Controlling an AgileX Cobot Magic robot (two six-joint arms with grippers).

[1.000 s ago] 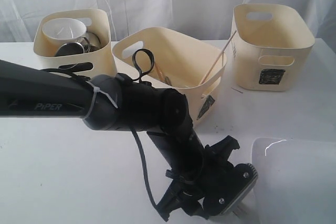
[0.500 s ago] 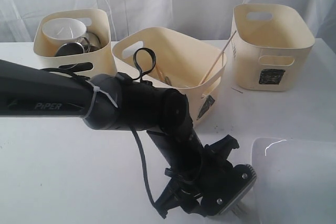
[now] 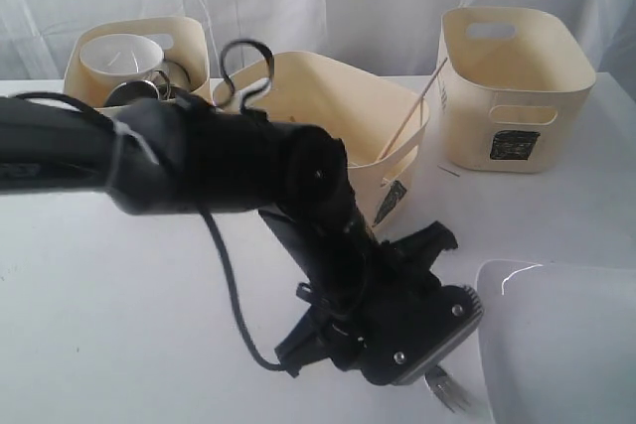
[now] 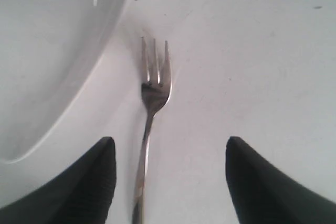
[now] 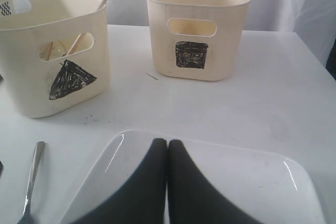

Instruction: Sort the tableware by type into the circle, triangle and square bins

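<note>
A steel fork lies on the white table beside the large white square plate. My left gripper hangs open over it, and the handle runs between the fingers, nearer one of them. In the exterior view the left gripper is low at the front, with the fork tines showing under it. My right gripper is shut and empty above the plate. The triangle bin holds chopsticks. The square bin stands beside it.
The far-left tub holds a white bowl and steel mugs; the arm hides its mark. My left arm crosses the front of the exterior view. White curtains hang behind the table.
My left arm has swung and rolled, and its gripper head has shifted a little left. The fork tines now show beneath it. The bins and the plate have not moved.
</note>
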